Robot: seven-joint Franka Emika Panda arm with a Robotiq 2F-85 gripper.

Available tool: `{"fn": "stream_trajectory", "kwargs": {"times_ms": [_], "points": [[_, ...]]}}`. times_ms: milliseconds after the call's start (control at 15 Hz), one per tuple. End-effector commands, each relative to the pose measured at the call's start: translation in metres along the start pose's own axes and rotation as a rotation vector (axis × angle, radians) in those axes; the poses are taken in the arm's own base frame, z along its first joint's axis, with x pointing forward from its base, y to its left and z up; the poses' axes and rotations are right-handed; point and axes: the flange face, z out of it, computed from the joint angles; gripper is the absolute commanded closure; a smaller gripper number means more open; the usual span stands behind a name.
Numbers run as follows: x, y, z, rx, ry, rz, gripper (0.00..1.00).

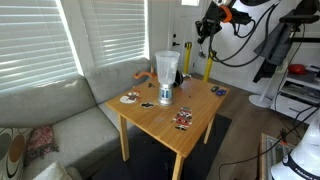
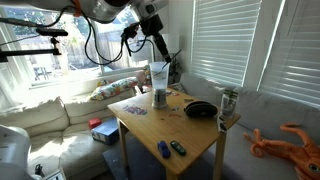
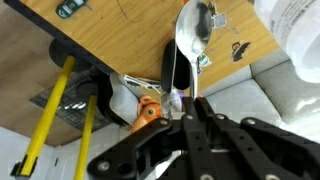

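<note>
My gripper (image 3: 188, 108) is shut on the handle of a metal spoon (image 3: 192, 28), whose bowl points away from me over the wooden table (image 3: 110, 35). In both exterior views the gripper (image 1: 205, 30) (image 2: 158, 45) hangs high above the table's end, near the blender (image 1: 166, 75) (image 2: 159, 82). Below the spoon in the wrist view lie a black object (image 3: 178, 70) and an orange toy (image 3: 148, 110).
A black case (image 2: 200, 109) and a clear plastic pouch stand on the table's edge. Small items lie scattered on the tabletop (image 1: 185, 118). Yellow poles (image 3: 45, 120) (image 1: 208, 62) stand beside the table, a sofa (image 1: 60, 110) runs along it, and an orange octopus toy (image 2: 290, 140) lies there.
</note>
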Motion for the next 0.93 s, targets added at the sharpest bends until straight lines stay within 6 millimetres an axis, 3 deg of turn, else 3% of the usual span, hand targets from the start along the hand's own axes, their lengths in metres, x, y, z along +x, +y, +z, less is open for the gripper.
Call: {"fn": "stream_trajectory", "kwargs": {"times_ms": [0,400,867], "points": [[-0.007,-0.04,-0.037,0.028,0.159,-0.099,0.98],[-0.026,-0.111,-0.045,0.135,0.311,-0.18,0.98],[-0.041,-0.157,-0.004,0.133,0.365,-0.241,0.98]]}}
